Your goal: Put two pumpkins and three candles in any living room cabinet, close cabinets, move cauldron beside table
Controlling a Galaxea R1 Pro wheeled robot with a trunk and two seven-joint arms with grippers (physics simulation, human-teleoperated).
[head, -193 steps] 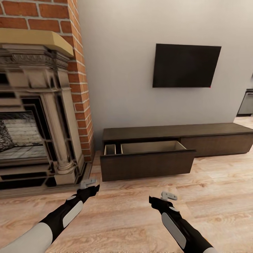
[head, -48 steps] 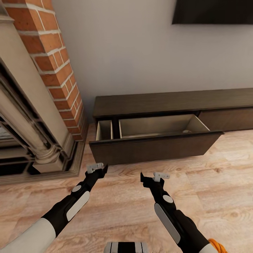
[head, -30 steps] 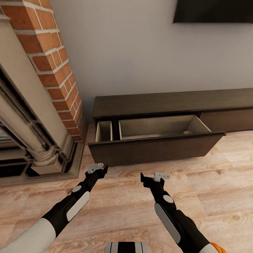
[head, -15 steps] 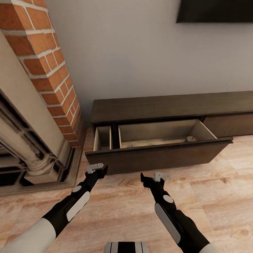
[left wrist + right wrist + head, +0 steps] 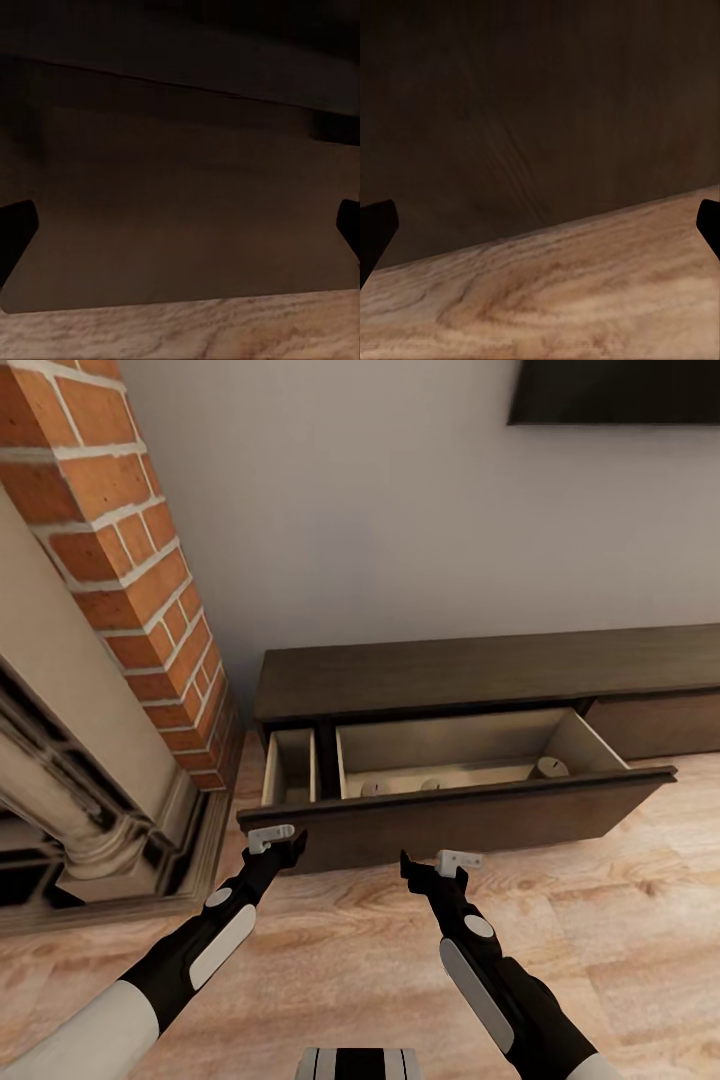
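Observation:
The cabinet (image 5: 470, 670) is a long, low, dark-brown unit against the wall, with its left drawer front (image 5: 460, 822) pulled out. Three short pale candles stand on the drawer's floor: one at the right end (image 5: 548, 767), two near the front wall (image 5: 375, 787) (image 5: 430, 784). My left gripper (image 5: 292, 844) is open and empty, just before the drawer front's left end. My right gripper (image 5: 408, 863) is also open, a little short of the front's middle. Both wrist views look at the dark front (image 5: 180, 187) (image 5: 532, 105) over the floor. The pumpkins, cauldron and table are out of view.
A brick chimney column (image 5: 120, 560) and the fireplace's stone surround (image 5: 90, 830) stand close on the left. A dark TV (image 5: 610, 390) hangs on the wall above. A shut drawer front (image 5: 660, 725) continues to the right. Wood floor (image 5: 600, 920) lies open to the right.
The whole view has closed in on the cabinet, so the camera moved forward. The drawer's inside now shows the candles. Both arms hold the same pose, grippers still open.

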